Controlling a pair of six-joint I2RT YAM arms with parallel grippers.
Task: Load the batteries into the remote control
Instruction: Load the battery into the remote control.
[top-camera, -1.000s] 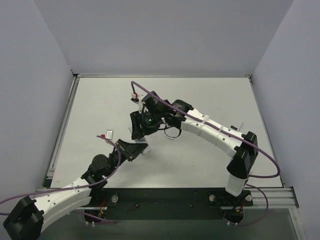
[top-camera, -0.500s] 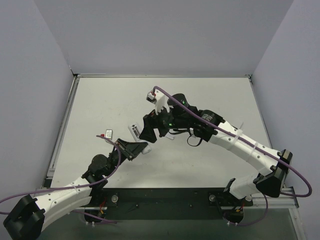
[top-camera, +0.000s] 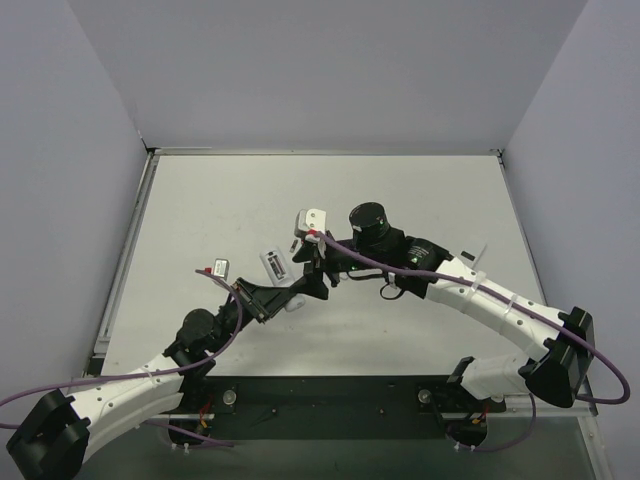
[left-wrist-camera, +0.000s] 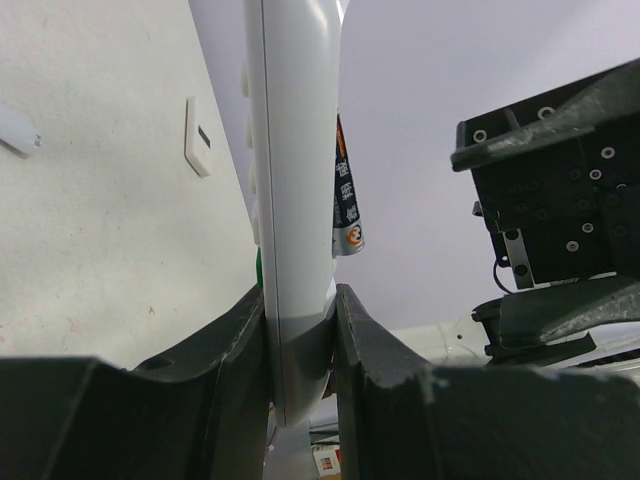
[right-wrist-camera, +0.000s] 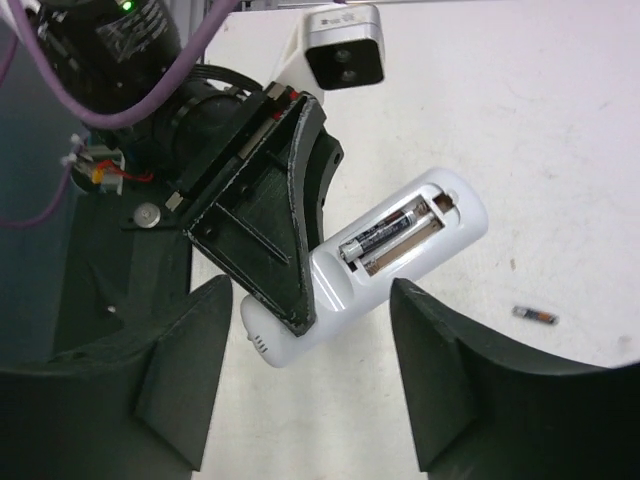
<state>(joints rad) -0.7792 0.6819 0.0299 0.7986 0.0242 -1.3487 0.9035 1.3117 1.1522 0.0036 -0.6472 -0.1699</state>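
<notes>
My left gripper (top-camera: 268, 297) is shut on the lower end of the white remote control (top-camera: 293, 299) and holds it above the table. In the left wrist view the remote (left-wrist-camera: 295, 200) stands edge-on between the jaws. Its open back faces the right wrist camera (right-wrist-camera: 340, 290). One battery lies in the compartment, beside an empty slot. One battery (left-wrist-camera: 345, 205) shows along the remote's back. My right gripper (right-wrist-camera: 325, 400) is open and empty, just above the remote, also in the top view (top-camera: 315, 275).
The flat white cover piece (top-camera: 272, 265) lies on the table right of the grippers, also in the left wrist view (left-wrist-camera: 200, 150). The small grey item with a red spot (top-camera: 215, 268) is the left arm's camera. A tiny dark thin piece (right-wrist-camera: 535, 315) lies on the table beyond the remote.
The right arm has swung: its elbow dropped towards the near right and its gripper shifted right and nearer, uncovering the remote's open back. The left arm and the remote have not moved.
</notes>
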